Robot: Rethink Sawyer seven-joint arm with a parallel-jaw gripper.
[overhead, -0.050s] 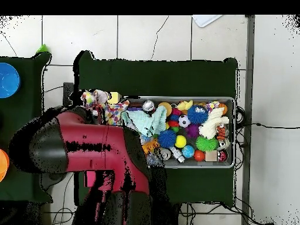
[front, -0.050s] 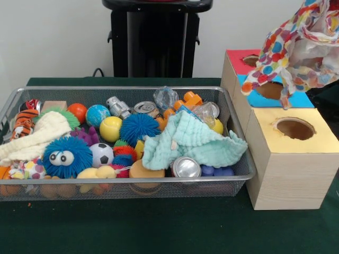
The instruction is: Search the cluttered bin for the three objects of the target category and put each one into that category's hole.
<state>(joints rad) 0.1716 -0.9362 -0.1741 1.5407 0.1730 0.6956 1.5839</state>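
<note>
Polka-dot cloth [front, -0.050s: 296,47] dangling upper right above blue hole [front, -0.050s: 271,90] (jaws hidden, grip state unclear); may drape rim, miss hole.

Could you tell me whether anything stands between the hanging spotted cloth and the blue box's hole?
Nothing visible does. The spotted cloth hangs directly over the blue box, with its lower end already at the hole, which looks open.

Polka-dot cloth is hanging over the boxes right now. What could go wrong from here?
1. The polka-dot cloth dangles loosely across the blue hole; on release it could drape over the rim or land on the red hole instead.
2. The mint cloth spills over the bin's rim, and may hide things beneath it.
</note>
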